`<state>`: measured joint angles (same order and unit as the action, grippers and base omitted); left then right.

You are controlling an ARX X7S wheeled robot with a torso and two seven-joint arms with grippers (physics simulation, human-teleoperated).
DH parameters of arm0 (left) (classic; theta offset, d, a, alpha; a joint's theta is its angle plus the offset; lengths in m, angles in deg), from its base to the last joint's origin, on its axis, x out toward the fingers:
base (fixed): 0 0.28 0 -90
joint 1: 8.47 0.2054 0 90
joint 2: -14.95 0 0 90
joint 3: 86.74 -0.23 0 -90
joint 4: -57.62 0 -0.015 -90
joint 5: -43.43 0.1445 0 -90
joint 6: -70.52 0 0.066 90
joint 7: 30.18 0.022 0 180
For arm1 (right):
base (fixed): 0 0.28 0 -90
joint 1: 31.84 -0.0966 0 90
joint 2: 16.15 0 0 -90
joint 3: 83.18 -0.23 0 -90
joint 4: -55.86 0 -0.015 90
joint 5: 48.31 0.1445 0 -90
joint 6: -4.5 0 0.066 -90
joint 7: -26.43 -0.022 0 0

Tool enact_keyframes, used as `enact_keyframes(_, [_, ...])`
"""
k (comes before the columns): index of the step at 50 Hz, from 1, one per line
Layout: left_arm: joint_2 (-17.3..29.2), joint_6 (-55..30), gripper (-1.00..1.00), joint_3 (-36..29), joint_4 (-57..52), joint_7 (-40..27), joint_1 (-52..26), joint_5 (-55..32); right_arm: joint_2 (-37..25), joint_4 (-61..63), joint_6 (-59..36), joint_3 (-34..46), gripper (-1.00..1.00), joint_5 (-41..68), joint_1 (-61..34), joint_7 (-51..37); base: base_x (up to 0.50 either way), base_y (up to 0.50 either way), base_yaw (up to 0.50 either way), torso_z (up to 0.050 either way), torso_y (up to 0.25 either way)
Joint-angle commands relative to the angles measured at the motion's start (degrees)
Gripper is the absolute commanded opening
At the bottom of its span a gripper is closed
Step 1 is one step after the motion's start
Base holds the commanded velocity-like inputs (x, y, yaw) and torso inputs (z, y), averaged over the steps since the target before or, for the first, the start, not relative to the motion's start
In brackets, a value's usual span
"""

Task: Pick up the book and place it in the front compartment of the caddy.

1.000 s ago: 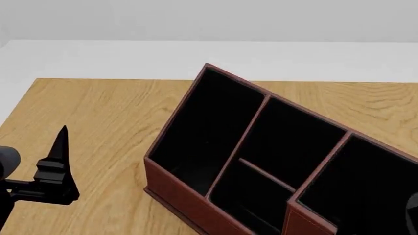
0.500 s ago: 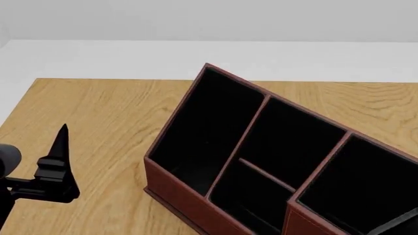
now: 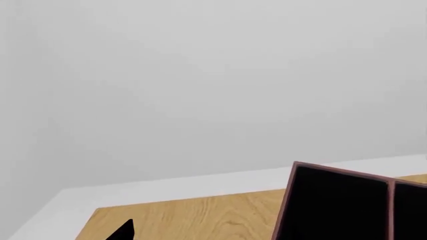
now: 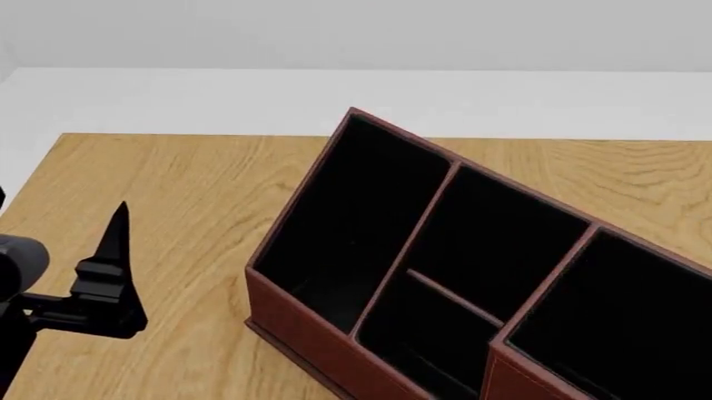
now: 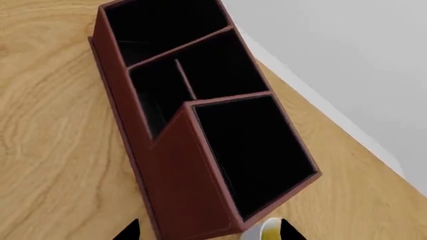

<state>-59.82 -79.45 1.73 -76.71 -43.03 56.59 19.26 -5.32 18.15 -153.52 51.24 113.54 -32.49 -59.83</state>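
Note:
The dark red caddy, black inside with several compartments, stands on the wooden table at centre right in the head view. It also shows in the right wrist view and the left wrist view. The book is out of view in every frame. My left gripper is open and empty, low over the table to the left of the caddy; one pointed finger shows in the head view. My right gripper is open and empty above the caddy's tall end; it is out of the head view.
A white mug with a yellow inside stands close by the caddy's tall end. The wooden table ends at a far edge and a left edge, with pale floor beyond.
My left gripper has shifted slightly to the right and up in the head view. A dark shape at that view's bottom right corner half a second ago has left the view.

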Motion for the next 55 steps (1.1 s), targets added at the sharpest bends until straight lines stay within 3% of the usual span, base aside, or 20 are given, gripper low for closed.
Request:
enact_keyframes(1, [0.2, 0.0, 1.00, -0.8, 0.0, -0.4, -0.4, -0.1, -3.0, 1.4, -0.5, 2.9, 1.00, -2.4, 2.5, 3.0, 0.00, 0.00, 0.00, 0.000, 0.000])
enact_keyframes(19, [0.7, 2.4, 1.00, -1.0, 0.9, -0.5, 1.7, 0.0, -10.7, 1.6, -2.1, 3.8, 1.00, -11.6, 6.5, 11.7, 0.00, 0.00, 0.00, 0.000, 0.000])
enact_keyframes(47, [1.2, 2.6, 1.00, -1.1, 0.9, -1.5, 1.7, -0.6, -10.8, -1.2, -5.1, 8.0, 1.00, -25.5, 12.1, 21.9, 0.00, 0.00, 0.00, 0.000, 0.000])
enact_keyframes(55, [1.3, 2.9, 1.00, -1.1, 1.1, -1.6, 1.6, -0.7, -8.5, -4.3, -8.3, 8.8, 1.00, -23.3, 12.7, 18.9, 0.00, 0.00, 0.00, 0.000, 0.000])
